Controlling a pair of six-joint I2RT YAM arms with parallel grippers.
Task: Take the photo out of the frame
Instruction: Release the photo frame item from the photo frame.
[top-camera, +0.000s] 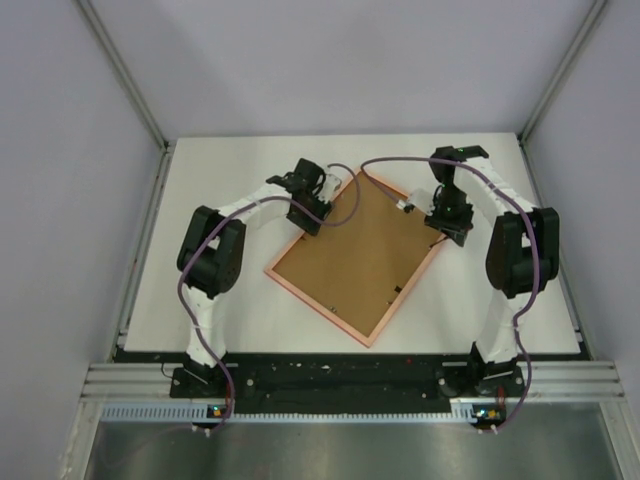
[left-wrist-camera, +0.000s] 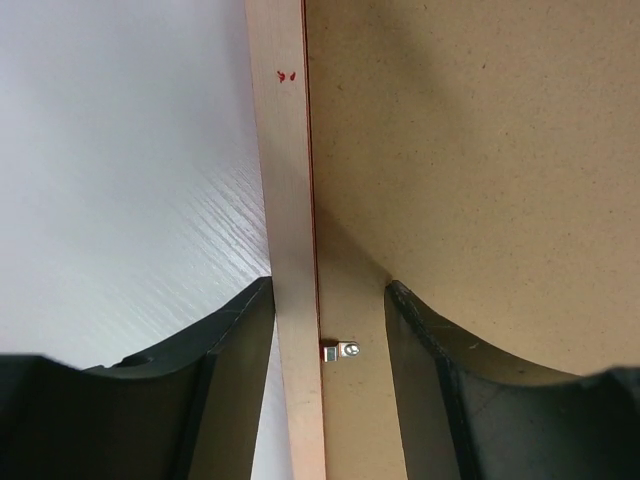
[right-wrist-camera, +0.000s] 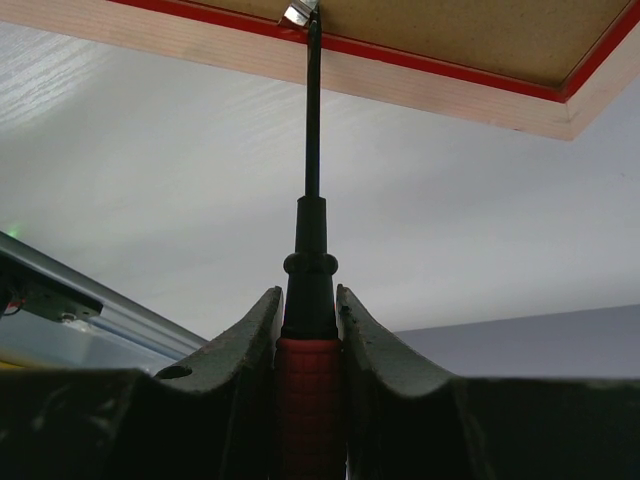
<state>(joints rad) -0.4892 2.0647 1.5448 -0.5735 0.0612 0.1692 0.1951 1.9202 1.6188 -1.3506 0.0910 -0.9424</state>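
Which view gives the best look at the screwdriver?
The right wrist view: the screwdriver runs up the picture's middle, its red handle clamped in the right pincer, tip at a metal clip on the frame. The top view does not show it clearly; the left wrist view lacks it.

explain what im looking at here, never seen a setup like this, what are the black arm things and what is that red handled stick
These are two robot arms bolted at the near edge of a white table. One picture looks down from above; the other two come from cameras on each wrist. A picture frame lies face down, brown back up. The left pincer stands open astride the frame's edge, one finger on each side, by a small metal clip. The right pincer is shut on a red-handled screwdriver, whose tip reaches another clip on the frame's back. The photo itself is not visible.
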